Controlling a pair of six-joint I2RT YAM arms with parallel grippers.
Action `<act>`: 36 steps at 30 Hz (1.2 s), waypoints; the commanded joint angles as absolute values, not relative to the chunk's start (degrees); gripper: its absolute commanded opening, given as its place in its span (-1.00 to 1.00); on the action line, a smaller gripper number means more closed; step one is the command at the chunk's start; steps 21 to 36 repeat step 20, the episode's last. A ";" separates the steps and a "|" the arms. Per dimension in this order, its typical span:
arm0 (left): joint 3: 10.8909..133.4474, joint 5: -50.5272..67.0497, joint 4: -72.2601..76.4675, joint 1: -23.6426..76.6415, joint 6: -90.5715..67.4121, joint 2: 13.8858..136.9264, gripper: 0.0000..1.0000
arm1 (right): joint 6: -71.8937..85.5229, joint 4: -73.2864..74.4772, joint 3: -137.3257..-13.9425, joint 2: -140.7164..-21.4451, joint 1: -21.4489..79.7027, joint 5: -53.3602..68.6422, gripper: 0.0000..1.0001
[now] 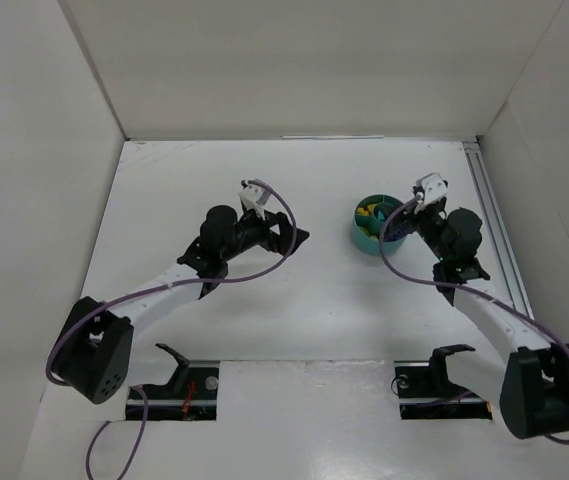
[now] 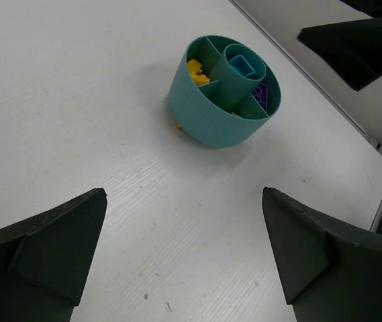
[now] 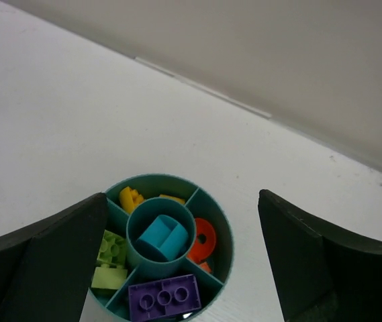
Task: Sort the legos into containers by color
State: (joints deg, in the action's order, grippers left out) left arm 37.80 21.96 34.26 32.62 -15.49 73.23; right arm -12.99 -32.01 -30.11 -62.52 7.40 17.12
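The round teal bowl [image 1: 368, 240] stands right of the table's middle; it also shows in the left wrist view [image 2: 211, 114] and in the right wrist view [image 3: 225, 228]. Its compartments hold a teal brick [image 3: 162, 238] in the centre, a purple brick [image 3: 164, 295], an orange-red piece [image 3: 204, 240], yellow-orange pieces [image 3: 131, 198] and yellow-green bricks [image 3: 110, 258]. A tiny yellow-orange bit [image 2: 177, 125] lies on the table at the bowl's base. My right gripper [image 3: 182, 196] is open and empty, just above the bowl [image 1: 396, 226]. My left gripper [image 2: 184, 194] is open and empty, left of the bowl [image 1: 297, 238].
White walls enclose the table at the back and on both sides. A metal rail [image 1: 494, 220] runs along the right edge. Two cutouts with brackets [image 1: 189, 385] sit at the near edge by the arm bases. The right gripper's dark finger [image 2: 358, 47] shows beyond the bowl.
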 commanded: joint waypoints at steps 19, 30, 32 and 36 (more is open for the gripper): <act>37.53 -14.76 -6.23 24.52 -39.73 43.59 1.00 | -3.34 24.79 -39.90 -31.98 5.01 -23.12 0.98; 37.53 -14.77 -6.85 24.52 -39.73 42.81 1.00 | -3.34 25.31 -39.90 -32.51 5.01 -23.12 0.98; 37.53 -14.77 -6.85 24.52 -39.73 42.81 1.00 | -3.34 25.31 -39.90 -32.51 5.01 -23.12 0.98; 37.53 -14.77 -6.85 24.52 -39.73 42.81 1.00 | -3.34 25.31 -39.90 -32.51 5.01 -23.12 0.98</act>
